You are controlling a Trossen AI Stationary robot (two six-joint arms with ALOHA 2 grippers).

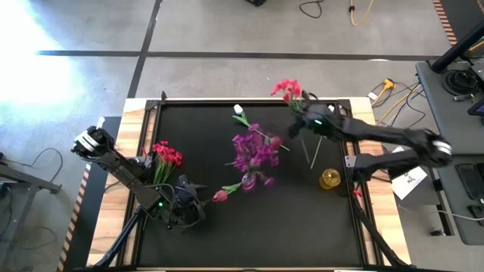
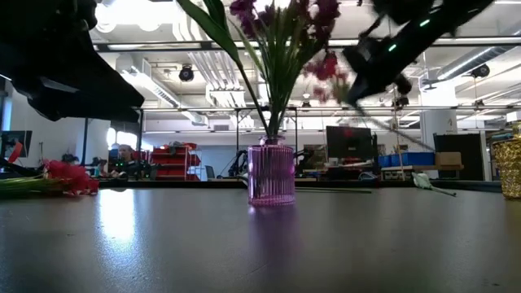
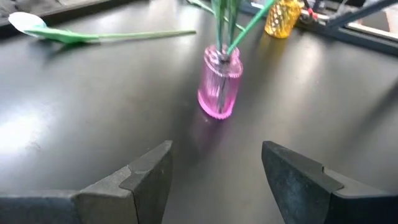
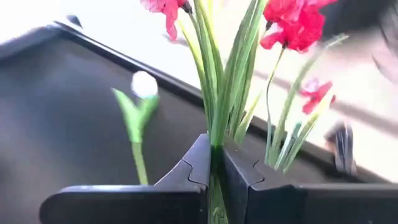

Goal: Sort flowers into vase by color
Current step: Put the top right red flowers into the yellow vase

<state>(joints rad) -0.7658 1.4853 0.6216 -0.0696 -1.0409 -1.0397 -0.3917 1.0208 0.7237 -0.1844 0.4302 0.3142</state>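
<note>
right hand (image 4: 214,171) clamped on pink flowers' stems (image 4: 227,93) (wrist view only) | left hand (image 3: 214,180) apart, facing pink vase (image 3: 219,87)

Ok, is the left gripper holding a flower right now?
No. In the left wrist view the left gripper is open with only bare table between its fingers, pointed toward the pink vase.

I work in an open workshop hall: ceiling pipes (image 2: 195,61), monitors (image 2: 348,140), red bins (image 2: 172,155), floor cables (image 1: 393,94).
</note>
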